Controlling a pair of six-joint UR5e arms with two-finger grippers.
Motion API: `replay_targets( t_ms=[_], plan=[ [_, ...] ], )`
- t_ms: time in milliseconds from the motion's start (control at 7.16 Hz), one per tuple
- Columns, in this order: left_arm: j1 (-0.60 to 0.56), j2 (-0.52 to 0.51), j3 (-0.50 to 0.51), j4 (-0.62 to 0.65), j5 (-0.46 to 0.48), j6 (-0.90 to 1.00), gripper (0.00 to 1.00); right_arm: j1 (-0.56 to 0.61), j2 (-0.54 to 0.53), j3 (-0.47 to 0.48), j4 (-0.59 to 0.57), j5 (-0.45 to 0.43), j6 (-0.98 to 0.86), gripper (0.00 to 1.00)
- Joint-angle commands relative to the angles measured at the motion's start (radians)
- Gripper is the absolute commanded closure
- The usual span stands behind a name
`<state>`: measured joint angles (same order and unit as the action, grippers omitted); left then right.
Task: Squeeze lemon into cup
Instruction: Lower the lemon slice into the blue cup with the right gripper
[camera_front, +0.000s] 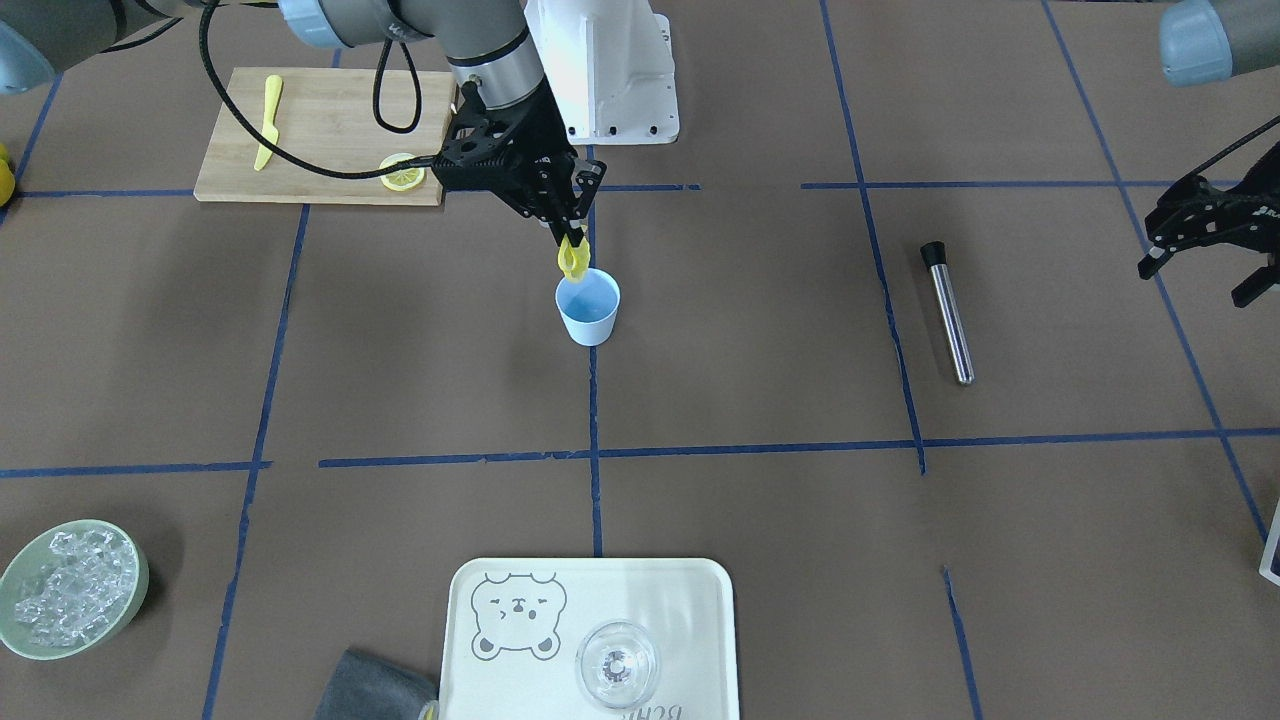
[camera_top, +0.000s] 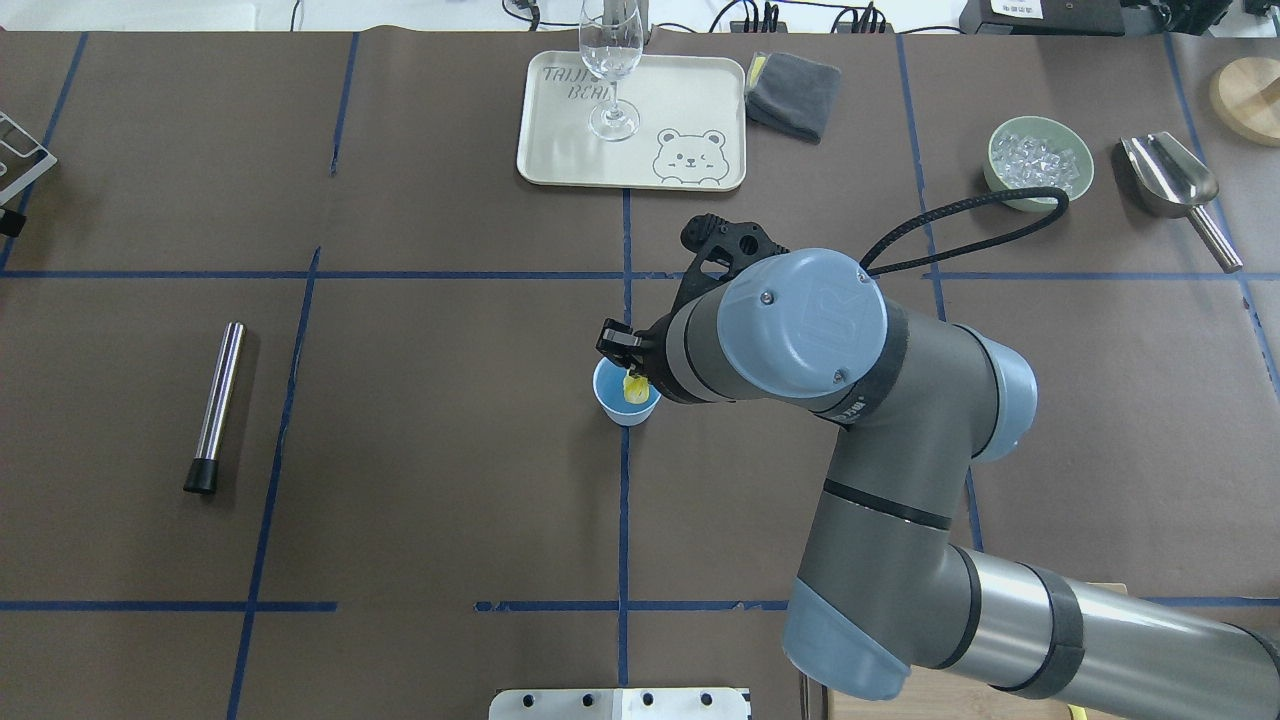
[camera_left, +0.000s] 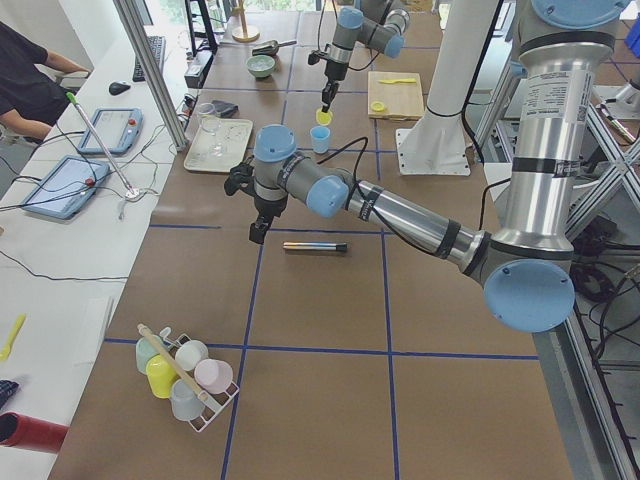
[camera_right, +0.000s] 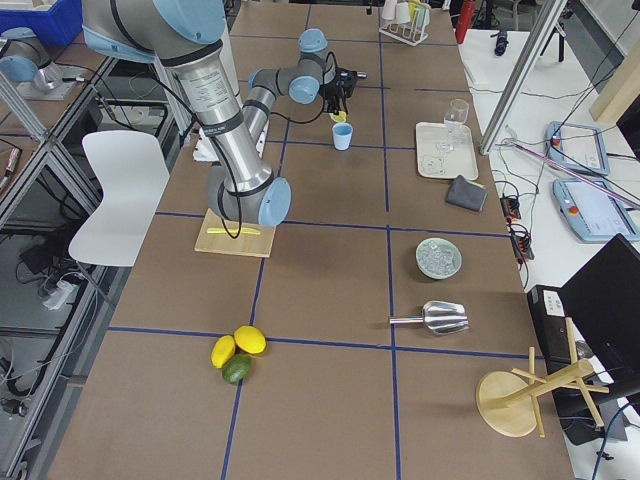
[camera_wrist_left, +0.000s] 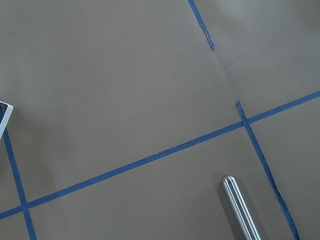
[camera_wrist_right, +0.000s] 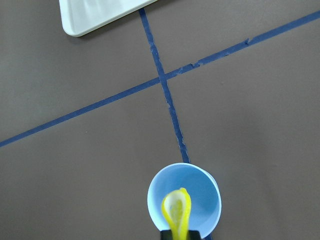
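Lemon pinched by right hand over cup, left hand open, UR on arm

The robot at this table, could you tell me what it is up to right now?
The right gripper is shut on a lemon slice, pinching it folded just above the open blue cup. The left gripper hangs open and empty off to the side, near a steel rod. A second slice lies on the cutting board.

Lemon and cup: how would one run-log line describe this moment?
right end effector shut on lemon | lemon over cup mouth | left end effector open, empty
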<state>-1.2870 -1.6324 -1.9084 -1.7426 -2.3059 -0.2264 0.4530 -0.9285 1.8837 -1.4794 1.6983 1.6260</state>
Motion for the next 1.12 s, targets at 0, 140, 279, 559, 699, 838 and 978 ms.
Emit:
replay_targets(
  t_ms=[0, 140, 279, 559, 699, 838, 978],
  plan=[
    [0.000, -0.001, 0.000, 0.000, 0.000, -0.001, 0.00, 0.006, 0.010, -0.044, -0.001, 0.000, -0.017, 1.00],
    [0.000, -0.003, 0.000, 0.000, 0.000, -0.001, 0.00, 0.004, 0.013, -0.061, -0.001, 0.000, -0.017, 0.97],
    [0.000, -0.004, -0.001, 0.000, 0.000, -0.001, 0.00, 0.004, 0.014, -0.078, -0.001, 0.001, -0.018, 0.79],
    [0.000, -0.009, -0.001, 0.000, 0.000, -0.001, 0.00, 0.004, 0.017, -0.078, 0.001, 0.001, -0.011, 0.53],
    [0.000, -0.009, -0.001, 0.000, 0.000, -0.001, 0.00, 0.004, 0.023, -0.078, 0.002, 0.001, -0.008, 0.46],
    [0.000, -0.009, -0.001, 0.000, 0.000, -0.001, 0.00, 0.004, 0.029, -0.078, 0.001, 0.001, -0.005, 0.42],
    [0.000, -0.009, -0.001, 0.000, 0.000, -0.001, 0.00, 0.004, 0.031, -0.078, 0.001, 0.001, -0.003, 0.42]
  ],
)
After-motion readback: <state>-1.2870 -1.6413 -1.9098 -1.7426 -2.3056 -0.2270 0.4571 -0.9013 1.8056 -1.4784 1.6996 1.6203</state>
